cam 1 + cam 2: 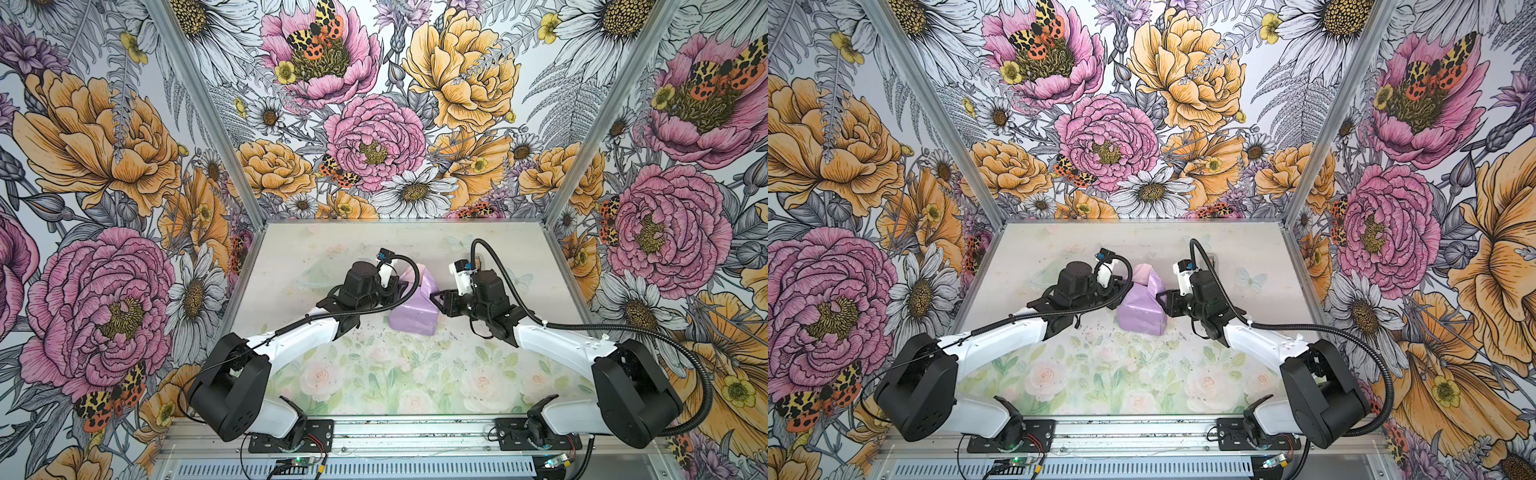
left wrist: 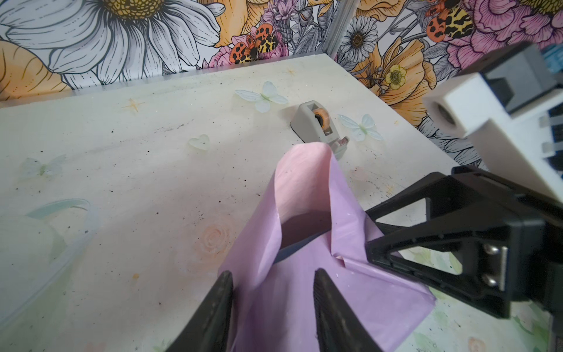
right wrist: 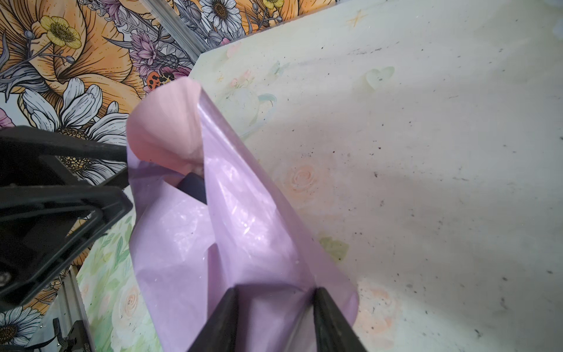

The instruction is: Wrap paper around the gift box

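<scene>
The gift box point(image 2: 292, 250) shows only as a sliver of dark blue inside the pale pink paper point(image 2: 300, 183), which is folded over it and looks lilac. In both top views the papered box point(image 1: 415, 309) point(image 1: 1141, 312) stands mid-table between the two arms. My left gripper point(image 2: 271, 282) reaches in from the left, its fingers on either side of the papered box edge and part open. My right gripper point(image 3: 274, 294) point(image 1: 436, 297) grips the opposite side, the paper taut between its fingers. A loose flap of paper point(image 3: 166, 128) stands up at the far end, open.
A small grey tape dispenser point(image 2: 316, 122) with an orange roll sits on the table behind the box, towards the back right corner. Floral walls enclose the table point(image 1: 374, 365) on three sides. The two arms' bases stand at the near edge.
</scene>
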Motion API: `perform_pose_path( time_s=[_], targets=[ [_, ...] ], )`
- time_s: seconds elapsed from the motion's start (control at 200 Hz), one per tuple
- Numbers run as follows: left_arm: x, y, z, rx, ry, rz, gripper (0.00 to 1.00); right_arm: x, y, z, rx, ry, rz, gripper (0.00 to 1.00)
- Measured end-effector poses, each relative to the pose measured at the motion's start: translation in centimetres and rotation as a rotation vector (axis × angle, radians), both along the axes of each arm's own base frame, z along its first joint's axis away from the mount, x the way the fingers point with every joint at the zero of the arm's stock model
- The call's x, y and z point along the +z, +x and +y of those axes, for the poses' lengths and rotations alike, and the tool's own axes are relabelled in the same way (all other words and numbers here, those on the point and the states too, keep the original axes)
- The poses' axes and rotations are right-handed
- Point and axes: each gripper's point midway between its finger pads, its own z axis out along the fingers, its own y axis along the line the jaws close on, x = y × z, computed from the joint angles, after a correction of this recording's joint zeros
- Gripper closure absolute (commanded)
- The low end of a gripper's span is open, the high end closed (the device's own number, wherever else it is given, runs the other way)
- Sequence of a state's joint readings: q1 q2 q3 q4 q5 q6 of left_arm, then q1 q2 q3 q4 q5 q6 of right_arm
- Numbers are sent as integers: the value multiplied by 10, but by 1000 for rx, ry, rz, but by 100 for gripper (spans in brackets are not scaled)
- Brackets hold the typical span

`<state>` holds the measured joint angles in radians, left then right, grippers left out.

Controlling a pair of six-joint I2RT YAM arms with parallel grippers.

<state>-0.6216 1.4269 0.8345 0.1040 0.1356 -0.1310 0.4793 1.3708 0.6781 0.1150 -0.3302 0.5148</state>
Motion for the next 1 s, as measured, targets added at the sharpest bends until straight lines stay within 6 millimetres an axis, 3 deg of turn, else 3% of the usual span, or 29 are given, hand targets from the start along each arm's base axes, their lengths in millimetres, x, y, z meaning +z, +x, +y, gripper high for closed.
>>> perform_pose_path(
  time_s=[0.245, 0.41, 0.52, 0.715, 1.001],
  targets=[
    [-3, 1, 0, -5, 5, 1, 64, 0, 0, 0, 1, 0, 0, 58],
    [-9, 9, 6, 8, 22, 5, 51, 0, 0, 0, 1, 0, 0, 58],
    [-11, 19, 12, 22, 33, 5, 52, 0, 0, 0, 1, 0, 0, 58],
    [-11, 29, 8, 6, 41, -2, 64, 0, 0, 0, 1, 0, 0, 58],
    [-14, 22, 0, -49, 45, 3, 96, 0, 0, 0, 1, -1, 1, 58]
  ],
)
